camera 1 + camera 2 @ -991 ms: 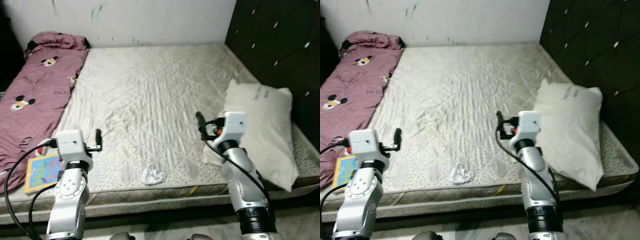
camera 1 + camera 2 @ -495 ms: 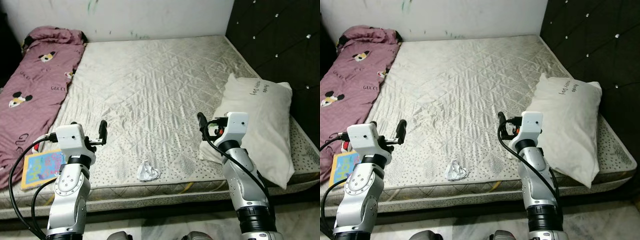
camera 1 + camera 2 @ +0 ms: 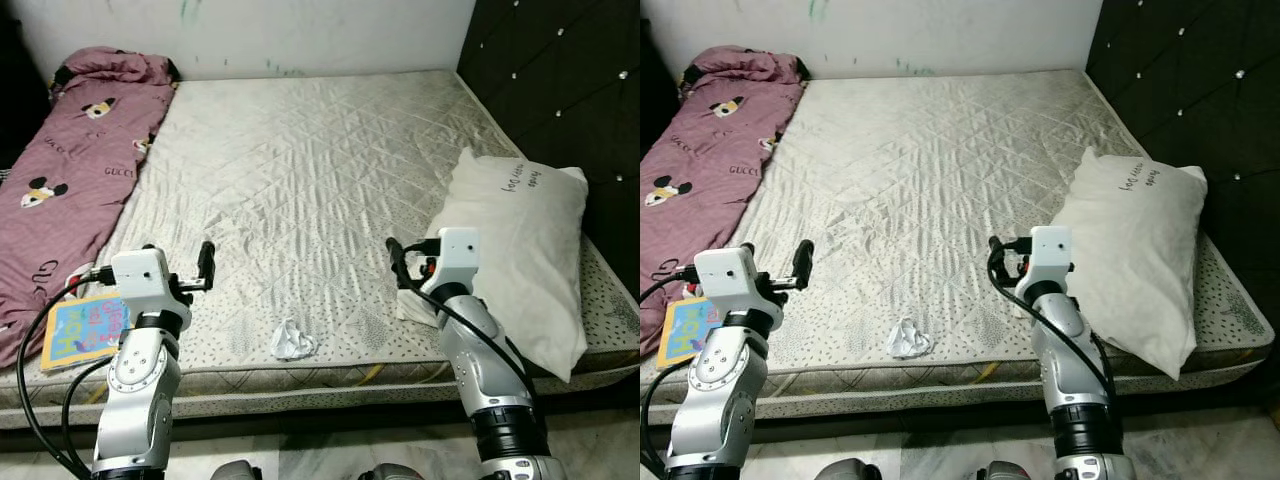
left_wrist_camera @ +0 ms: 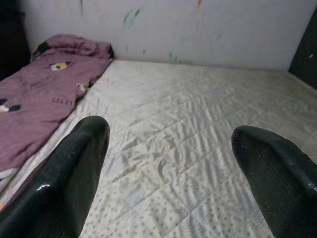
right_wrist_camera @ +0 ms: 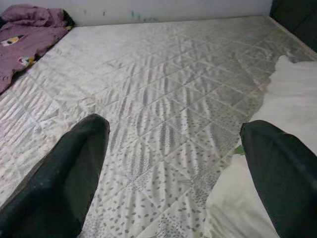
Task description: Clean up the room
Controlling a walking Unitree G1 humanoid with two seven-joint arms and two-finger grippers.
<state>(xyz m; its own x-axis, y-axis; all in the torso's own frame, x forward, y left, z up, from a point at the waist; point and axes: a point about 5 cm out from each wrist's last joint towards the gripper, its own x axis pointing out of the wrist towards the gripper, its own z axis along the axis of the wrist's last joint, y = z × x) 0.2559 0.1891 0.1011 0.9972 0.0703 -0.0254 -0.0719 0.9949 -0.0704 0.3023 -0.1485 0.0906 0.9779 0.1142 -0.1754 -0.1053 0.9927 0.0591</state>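
A bare quilted mattress [image 3: 300, 180] lies before me. A small crumpled white cloth [image 3: 291, 342] rests near its front edge, between my two arms. A white pillow [image 3: 520, 240] lies on the right side of the bed, and a maroon blanket [image 3: 70, 170] with cartoon prints runs along the left side. A colourful book [image 3: 85, 328] sits at the front left corner. My left gripper [image 3: 206, 264] hovers open over the front left of the mattress. My right gripper [image 3: 394, 260] is open too, just beside the pillow's near corner. Both hold nothing.
A dark tufted headboard [image 3: 560, 90] stands along the right side. A white wall [image 3: 320, 35] with paint marks closes off the far end. Pale floor [image 3: 330, 455] shows below the mattress edge.
The camera has shifted, so the bed sits a little differently in the picture. Both arms keep roughly the same raised pose, fingers still apart.
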